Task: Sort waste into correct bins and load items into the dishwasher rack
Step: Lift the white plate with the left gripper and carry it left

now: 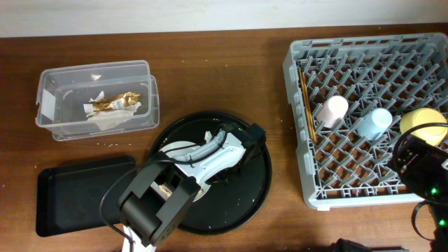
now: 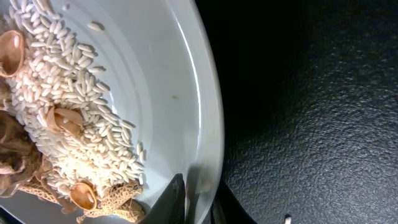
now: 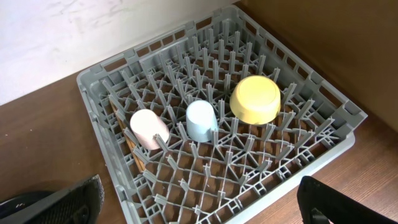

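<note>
The grey plate (image 2: 161, 74) holds white rice and beige-brown food scraps (image 2: 68, 124) and lies on the round black tray (image 2: 311, 112). My left gripper (image 2: 199, 200) is shut on the plate's rim, with one finger inside and one outside. From overhead the plate (image 1: 175, 148) shows partly under the left arm. The dishwasher rack (image 1: 297, 126) holds a pink cup (image 1: 333, 110), a blue cup (image 1: 374, 123), a yellow bowl (image 1: 423, 124) and chopsticks (image 1: 306, 105). My right gripper (image 3: 199, 199) hangs open over the rack's near edge (image 3: 93, 81), holding nothing.
The clear tub (image 1: 49, 98) at the back left holds a gold foil wrapper (image 1: 115, 102) and white tissue (image 1: 108, 120). The shallow black rectangular tray (image 1: 77, 192) lies at the front left. The right arm (image 1: 423, 164) stands over the rack's front right corner.
</note>
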Action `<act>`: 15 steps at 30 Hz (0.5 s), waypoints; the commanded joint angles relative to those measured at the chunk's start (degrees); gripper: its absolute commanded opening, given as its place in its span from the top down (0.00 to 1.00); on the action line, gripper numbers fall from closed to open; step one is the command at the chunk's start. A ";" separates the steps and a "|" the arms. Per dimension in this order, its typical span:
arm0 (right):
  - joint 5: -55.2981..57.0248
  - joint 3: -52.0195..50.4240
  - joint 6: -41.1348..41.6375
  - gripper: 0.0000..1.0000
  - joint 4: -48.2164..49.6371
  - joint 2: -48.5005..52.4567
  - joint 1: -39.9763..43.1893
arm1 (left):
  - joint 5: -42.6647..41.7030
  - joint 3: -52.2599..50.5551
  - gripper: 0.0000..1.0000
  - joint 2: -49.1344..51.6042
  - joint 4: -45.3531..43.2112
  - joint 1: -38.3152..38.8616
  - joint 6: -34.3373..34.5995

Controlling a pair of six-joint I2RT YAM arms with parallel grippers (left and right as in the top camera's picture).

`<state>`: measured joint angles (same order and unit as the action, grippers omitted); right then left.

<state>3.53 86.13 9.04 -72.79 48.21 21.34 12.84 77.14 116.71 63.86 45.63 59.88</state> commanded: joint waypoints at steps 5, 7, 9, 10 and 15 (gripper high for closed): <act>-0.11 0.66 0.20 0.02 0.17 -0.22 0.33 | 0.96 1.75 0.99 0.68 1.95 -0.15 0.50; -0.11 0.66 0.20 0.01 0.20 -0.22 0.33 | 1.22 2.80 0.99 0.68 3.08 -0.13 0.50; -0.11 0.66 0.20 0.02 0.17 -0.22 0.33 | 1.99 4.11 0.99 0.68 4.66 -0.13 0.50; -0.11 0.66 0.20 0.02 0.17 -0.22 0.33 | 2.49 5.07 0.99 0.68 5.86 -0.15 0.52; -0.11 0.66 0.20 0.02 0.17 -0.22 0.33 | 3.52 8.13 0.99 0.68 10.62 -0.15 0.52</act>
<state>3.53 86.13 9.04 -72.77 48.21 21.34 14.04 82.91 116.77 72.18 45.63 59.66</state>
